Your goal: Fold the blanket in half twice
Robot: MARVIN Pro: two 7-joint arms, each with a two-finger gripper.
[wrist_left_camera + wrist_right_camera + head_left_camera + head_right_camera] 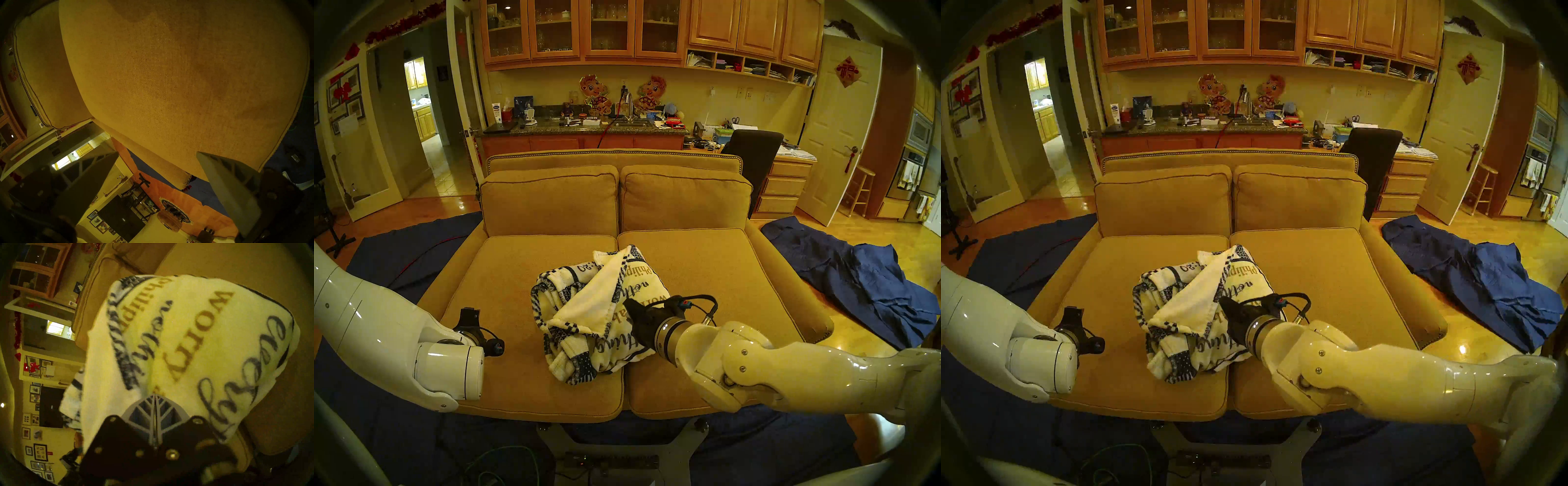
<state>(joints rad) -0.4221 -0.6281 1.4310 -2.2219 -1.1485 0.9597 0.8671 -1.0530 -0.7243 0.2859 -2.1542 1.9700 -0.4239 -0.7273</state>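
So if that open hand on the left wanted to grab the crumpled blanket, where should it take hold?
Probably the plain cream flap's loose corner on the blanket, coming from the left hand side. It lies topmost, thin and free. The right hand, shut, crowds the other side.

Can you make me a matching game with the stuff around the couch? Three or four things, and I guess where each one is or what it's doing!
Things:
1. blanket
2. left gripper
3. right gripper
4. dark blue cloth

States:
A. lying on the floor
B. open over a bare seat cushion
C. shut, tips against lettered fleece
D. bunched up on the couch

Pairs: 1-D, 2-B, 3-C, 4-A
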